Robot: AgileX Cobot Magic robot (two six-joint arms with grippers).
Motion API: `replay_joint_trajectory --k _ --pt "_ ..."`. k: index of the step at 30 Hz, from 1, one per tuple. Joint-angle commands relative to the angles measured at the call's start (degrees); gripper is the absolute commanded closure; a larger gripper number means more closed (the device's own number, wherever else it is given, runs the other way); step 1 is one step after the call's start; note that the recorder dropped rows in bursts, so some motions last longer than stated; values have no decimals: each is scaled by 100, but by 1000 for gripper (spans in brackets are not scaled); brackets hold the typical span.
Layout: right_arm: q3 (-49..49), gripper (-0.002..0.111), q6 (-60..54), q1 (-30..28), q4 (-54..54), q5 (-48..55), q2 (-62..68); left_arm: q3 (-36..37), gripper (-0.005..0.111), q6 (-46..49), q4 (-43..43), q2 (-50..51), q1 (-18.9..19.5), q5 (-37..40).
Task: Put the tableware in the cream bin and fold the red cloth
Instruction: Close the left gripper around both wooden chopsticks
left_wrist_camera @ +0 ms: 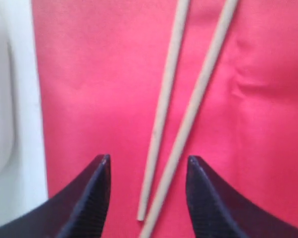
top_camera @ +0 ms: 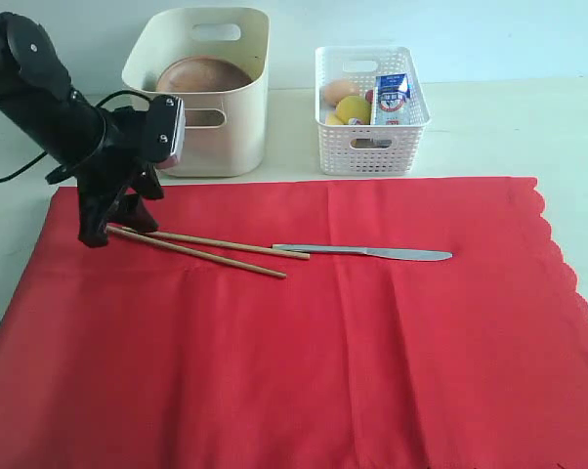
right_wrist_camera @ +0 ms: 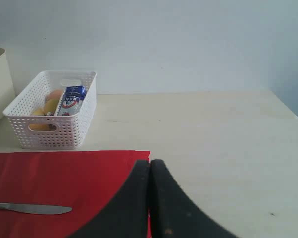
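Note:
The red cloth (top_camera: 304,342) lies spread flat over the table. Two thin wooden chopsticks (top_camera: 211,249) rest on its far left part, and a metal knife (top_camera: 364,252) lies just to their right. My left gripper (top_camera: 118,233) points down at the chopsticks' left ends, open. In the left wrist view its fingers (left_wrist_camera: 100,171) straddle both chopsticks (left_wrist_camera: 188,119) without touching them. The brown wooden plate (top_camera: 202,75) leans inside the cream bin (top_camera: 237,117). My right gripper (right_wrist_camera: 150,163) is shut and empty above the cloth's corner (right_wrist_camera: 65,178). Tumbler, bowl and spoon are out of view.
A white lattice basket (top_camera: 372,117) with the milk carton (top_camera: 392,96) and foods stands right of the cream bin, behind the cloth. The cloth's scalloped edge (top_camera: 567,283) runs down the right side. Bare table (right_wrist_camera: 218,134) shows beyond it.

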Motion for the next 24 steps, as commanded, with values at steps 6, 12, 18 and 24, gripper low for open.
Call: replay_joint_trajectory --k 6,12,18,24 --pt "3 108 -9 -27 6 -95 14 -576 60 420 -57 373 -44 1002" --pt "3 108 -9 -27 6 -95 14 -565 49 448 -102 430 -44 990" --pt "3 108 -9 -27 6 -95 14 -565 49 448 -63 578 -44 952" --pt "3 108 -9 -27 6 -95 14 -565 49 448 -3 693 -44 922"
